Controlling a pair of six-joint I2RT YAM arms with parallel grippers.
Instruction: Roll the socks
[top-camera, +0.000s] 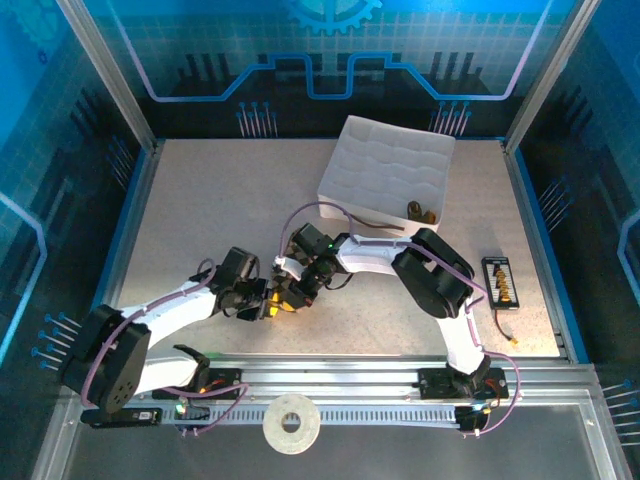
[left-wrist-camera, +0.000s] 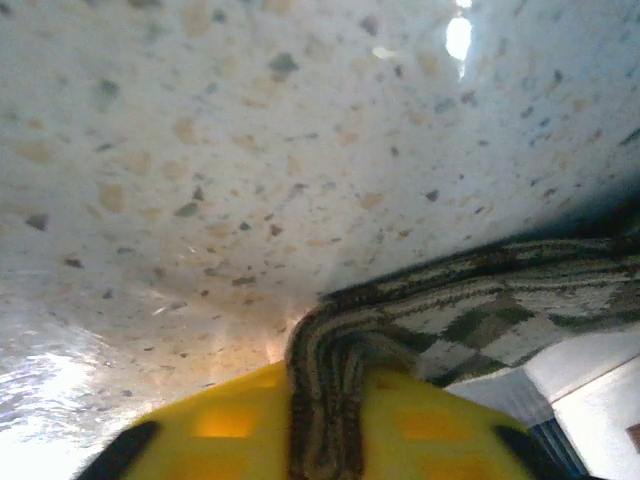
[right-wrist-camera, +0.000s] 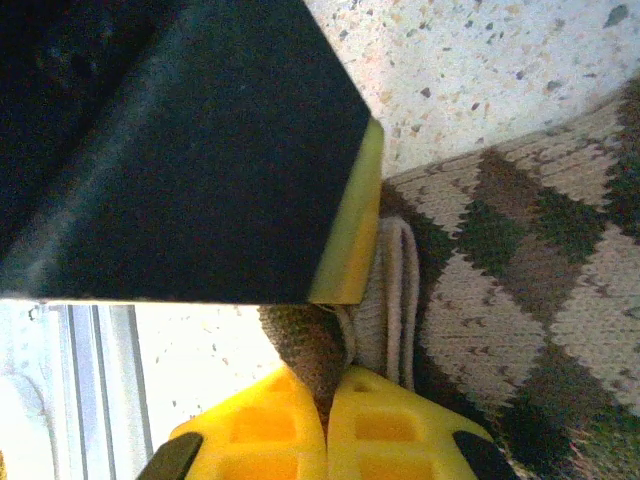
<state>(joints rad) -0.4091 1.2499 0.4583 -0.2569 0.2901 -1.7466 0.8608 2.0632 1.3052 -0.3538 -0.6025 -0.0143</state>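
Left fingers and right fingers both clamp the checked sock; a small brown thing lies at the near edge of the white box.

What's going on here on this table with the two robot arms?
Both arms meet mid-table at the brown-and-tan checked sock. The left hand and the right hand each pinch a fold of its fabric, close together, while the rest of it lies on the speckled table. It doesn't look rolled yet.
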